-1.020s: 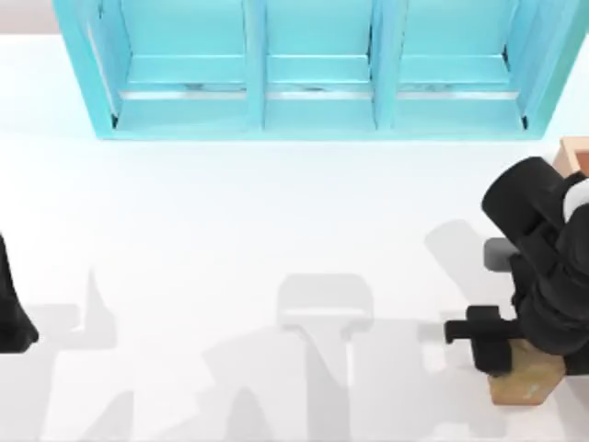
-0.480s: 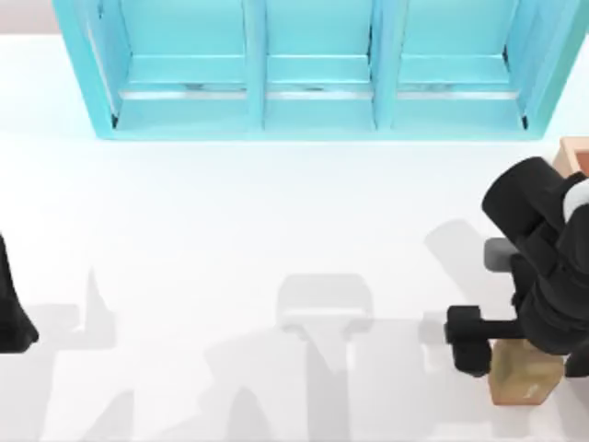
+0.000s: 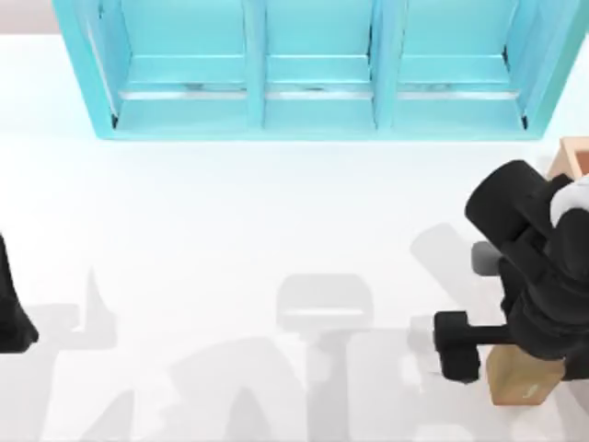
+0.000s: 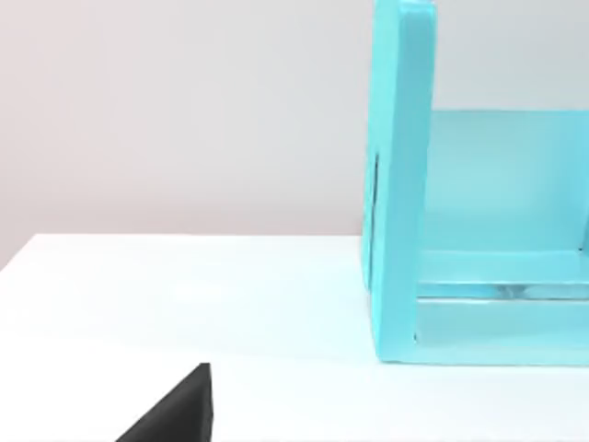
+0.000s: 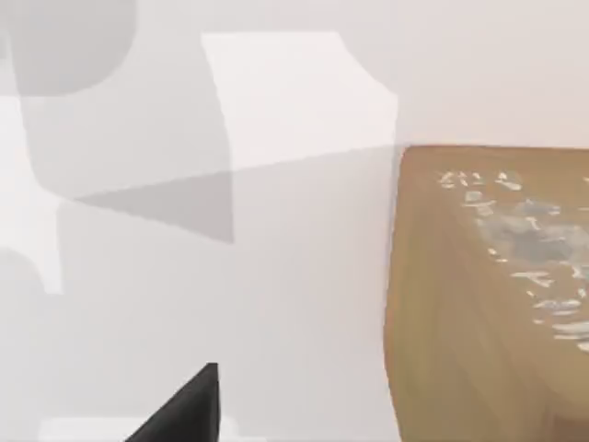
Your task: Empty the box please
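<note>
Turquoise shelf unit, glossy, three open bays, spans the white table's far side. The box, wood-coloured, shows a corner just right of the shelf's near end, partly hidden by the right arm, beside a small tan cube. Jaw state: cannot tell. Left arm parked left.

Brightness: every view is bright and evenly lit; my white table is nearly washed out.
Shadows: soft grey shapes of my arms lie across the table's near half.
Glare: pale streaks on the turquoise shelf unit.
Focus: edges slightly soft.
</note>
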